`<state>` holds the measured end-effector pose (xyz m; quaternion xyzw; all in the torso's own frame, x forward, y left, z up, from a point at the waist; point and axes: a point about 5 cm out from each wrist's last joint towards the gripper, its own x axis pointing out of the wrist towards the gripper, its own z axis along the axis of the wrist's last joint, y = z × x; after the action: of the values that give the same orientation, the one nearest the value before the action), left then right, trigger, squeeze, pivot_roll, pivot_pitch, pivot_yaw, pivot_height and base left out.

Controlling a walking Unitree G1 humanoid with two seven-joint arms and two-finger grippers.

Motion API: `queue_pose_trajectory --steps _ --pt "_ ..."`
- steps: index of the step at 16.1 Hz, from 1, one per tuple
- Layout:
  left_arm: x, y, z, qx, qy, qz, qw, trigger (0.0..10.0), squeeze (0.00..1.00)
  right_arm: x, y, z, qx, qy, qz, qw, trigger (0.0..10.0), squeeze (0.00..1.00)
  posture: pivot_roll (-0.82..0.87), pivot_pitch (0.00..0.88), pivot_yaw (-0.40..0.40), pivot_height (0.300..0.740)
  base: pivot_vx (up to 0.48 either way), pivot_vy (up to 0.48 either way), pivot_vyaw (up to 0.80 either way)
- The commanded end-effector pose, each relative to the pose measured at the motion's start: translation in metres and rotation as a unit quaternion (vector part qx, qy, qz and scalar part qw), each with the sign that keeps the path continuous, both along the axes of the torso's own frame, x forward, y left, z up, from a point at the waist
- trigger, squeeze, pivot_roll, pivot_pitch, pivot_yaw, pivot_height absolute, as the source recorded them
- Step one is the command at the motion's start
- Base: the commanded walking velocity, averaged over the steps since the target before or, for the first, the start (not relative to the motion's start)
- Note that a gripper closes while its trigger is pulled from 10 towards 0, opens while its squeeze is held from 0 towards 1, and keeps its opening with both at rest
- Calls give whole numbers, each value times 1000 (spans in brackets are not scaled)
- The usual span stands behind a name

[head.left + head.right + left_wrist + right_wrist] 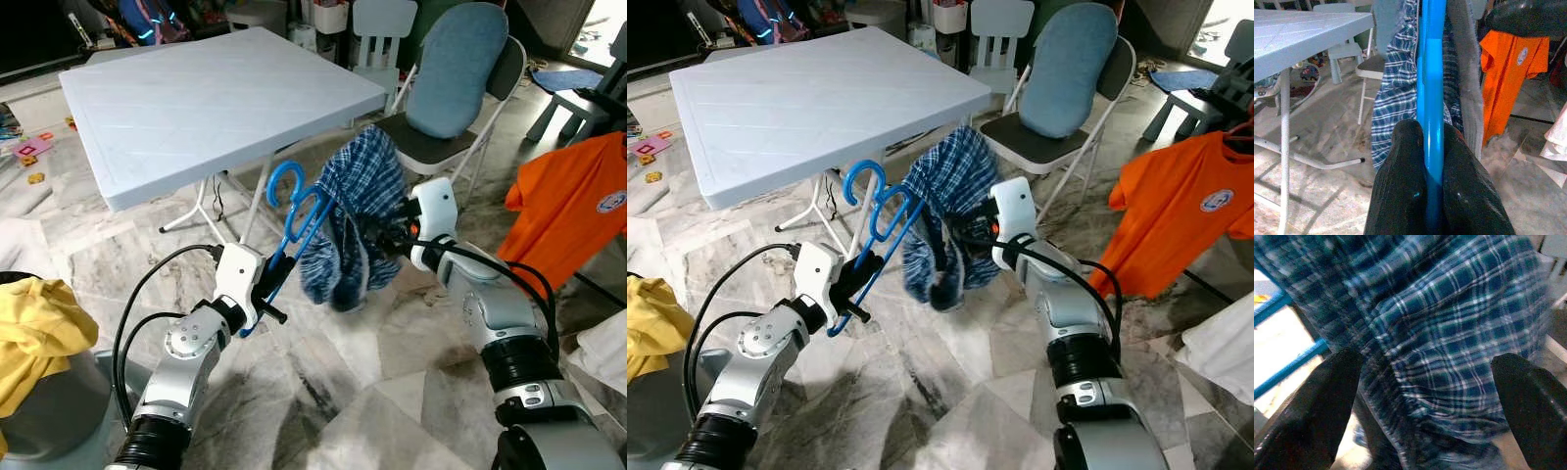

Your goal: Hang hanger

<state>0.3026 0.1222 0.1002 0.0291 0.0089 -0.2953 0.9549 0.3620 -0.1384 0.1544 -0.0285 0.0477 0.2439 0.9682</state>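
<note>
A blue plastic hanger (294, 220) is held up over the floor, its hook curling near the table edge. My left gripper (269, 289) is shut on the hanger's lower bar; in the left wrist view the blue hanger (1430, 98) runs between my two black fingers (1400, 186). A blue plaid garment (353, 220) drapes over the hanger's far end and hangs down. My right gripper (387, 235) is at the cloth, open, with the plaid garment (1449, 342) lying between its spread fingers (1317, 406).
A white folding table (206, 98) stands ahead to the left. A folding chair (451, 88) with a blue cushion is behind the garment. An orange T-shirt (573, 211) hangs at the right. Yellow cloth (34, 333) lies in a basket at the left. Marble floor lies below.
</note>
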Motion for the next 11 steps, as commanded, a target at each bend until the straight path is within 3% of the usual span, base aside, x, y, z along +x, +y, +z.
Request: queue_pose_trajectory --steps 1,7,11 --pt "2 2 8 -7 -19 9 1000 0 0 -3 7 5 -2 -11 25 1000 10000 0 -168 15 12 740 0 0 0" --pt "1 0 9 -4 -20 2 1000 0 0 -15 28 3 -37 -27 76 996 10000 0 -169 21 14 740 0 0 0" --pt "-2 -10 16 3 -35 -23 999 0 0 -15 38 -2 -82 -45 66 993 10000 0 -166 22 12 740 0 0 0"
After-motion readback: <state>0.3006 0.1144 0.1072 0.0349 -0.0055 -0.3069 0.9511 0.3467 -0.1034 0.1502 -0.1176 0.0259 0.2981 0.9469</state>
